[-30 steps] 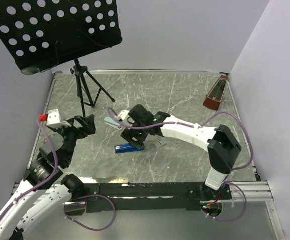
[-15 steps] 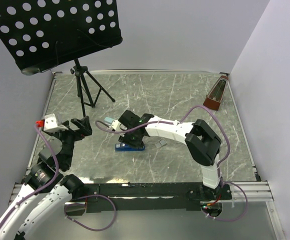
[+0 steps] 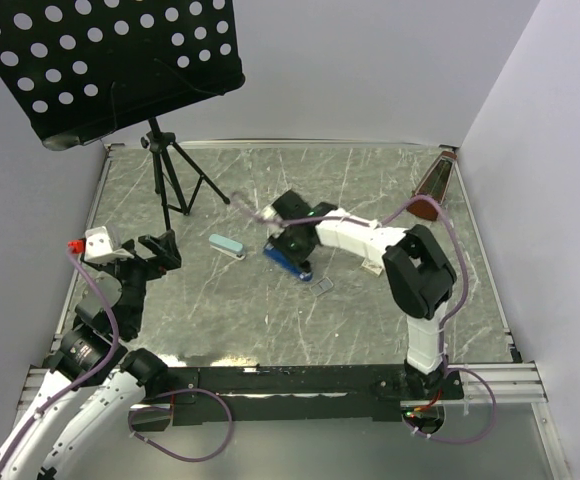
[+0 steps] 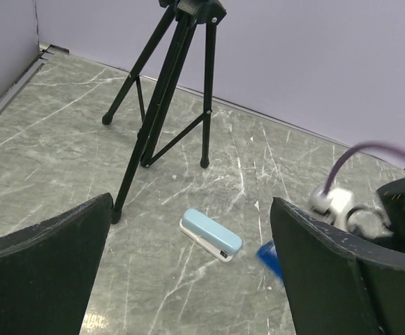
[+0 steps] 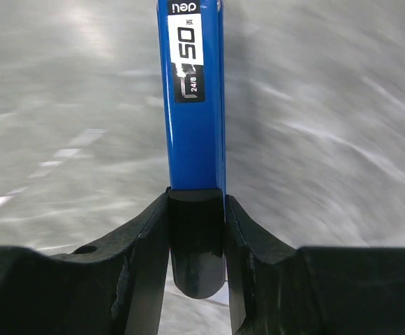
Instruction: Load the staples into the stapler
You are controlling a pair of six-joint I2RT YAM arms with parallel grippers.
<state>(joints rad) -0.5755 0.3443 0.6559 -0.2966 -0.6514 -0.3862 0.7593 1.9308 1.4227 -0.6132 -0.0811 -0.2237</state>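
Observation:
The dark blue stapler (image 3: 290, 264) lies slanted at mid table. My right gripper (image 3: 288, 240) is shut on its black rear end. In the right wrist view the fingers (image 5: 150, 237) clamp both sides of the stapler (image 5: 192, 105), which points away, and the table behind is blurred. I cannot tell whether it is lifted or resting. It shows as a blue blur in the left wrist view (image 4: 269, 255). A tiny grey staples piece (image 3: 322, 286) lies on the table just right of it. My left gripper (image 3: 160, 250), also seen in the left wrist view (image 4: 192, 206), is open and empty at the left.
A light blue stapler-like case (image 3: 227, 247) lies between the grippers, also in the left wrist view (image 4: 211, 234). A black music stand tripod (image 3: 170, 175) with a perforated desk (image 3: 100, 60) stands at the far left. A brown metronome (image 3: 432, 190) sits at the far right.
My right gripper has swung the dark blue stapler from nearer the front up and to the right, turning it. The light blue case is now uncovered. My left arm has drawn slightly back.

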